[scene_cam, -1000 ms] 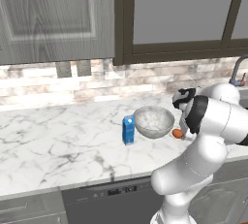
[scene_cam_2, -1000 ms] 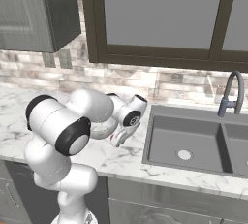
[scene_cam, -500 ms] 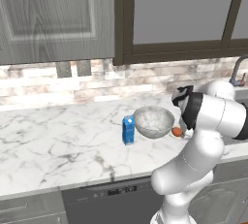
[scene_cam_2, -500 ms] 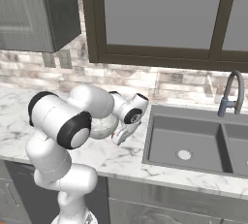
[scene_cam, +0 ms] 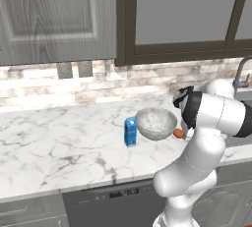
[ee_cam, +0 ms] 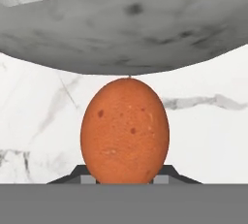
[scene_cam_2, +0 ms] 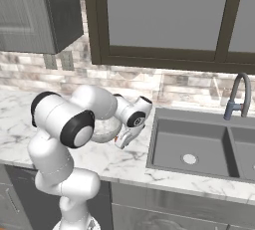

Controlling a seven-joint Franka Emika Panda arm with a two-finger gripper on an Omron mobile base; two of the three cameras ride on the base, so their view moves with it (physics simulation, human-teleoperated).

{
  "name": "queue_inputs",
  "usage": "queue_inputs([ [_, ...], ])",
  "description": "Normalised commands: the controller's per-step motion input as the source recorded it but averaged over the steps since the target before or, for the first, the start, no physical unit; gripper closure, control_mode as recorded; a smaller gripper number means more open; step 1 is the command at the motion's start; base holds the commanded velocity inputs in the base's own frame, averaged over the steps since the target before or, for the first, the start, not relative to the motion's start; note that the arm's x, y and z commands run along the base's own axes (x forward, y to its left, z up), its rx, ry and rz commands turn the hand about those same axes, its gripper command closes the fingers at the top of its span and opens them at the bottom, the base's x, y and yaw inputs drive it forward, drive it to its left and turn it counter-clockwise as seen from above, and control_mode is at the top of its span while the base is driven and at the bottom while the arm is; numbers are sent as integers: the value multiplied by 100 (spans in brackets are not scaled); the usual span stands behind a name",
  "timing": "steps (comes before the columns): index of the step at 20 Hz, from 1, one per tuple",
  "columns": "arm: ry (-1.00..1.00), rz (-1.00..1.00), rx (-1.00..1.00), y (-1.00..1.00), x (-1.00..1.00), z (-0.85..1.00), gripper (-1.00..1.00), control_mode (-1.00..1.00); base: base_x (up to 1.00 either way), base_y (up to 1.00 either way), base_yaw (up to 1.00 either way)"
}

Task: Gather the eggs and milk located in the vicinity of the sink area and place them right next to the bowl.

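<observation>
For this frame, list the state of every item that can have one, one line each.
egg: held in the gripper, right beside the bowl.
gripper: shut on the egg.
milk: upright on the counter beside the bowl.
bowl: upright, nothing seen inside.
sink: basins bare, no water running.

Lighting even and bright, rendered, no glare. Soft shadow under the bowl (ee_cam: 126, 24) in the hand view; egg (ee_cam: 125, 131) sharp. Base views slightly soft, no edge distortion, no motion blur.
</observation>
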Motion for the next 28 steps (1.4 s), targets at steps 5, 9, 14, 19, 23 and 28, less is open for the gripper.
queue_inputs([
  [5,0,0,0,0,13,-3,100,-100,0,0,0],
  [9,0,0,0,0,1,0,100,-100,0,0,0],
  [14,0,0,0,0,0,0,-100,-100,0,0,0],
  [19,0,0,0,0,0,0,-100,-100,0,0,0],
  [23,0,0,0,0,0,0,-100,-100,0,0,0],
  [28,-4,-1,0,0,-19,2,-100,-100,0,0,0],
])
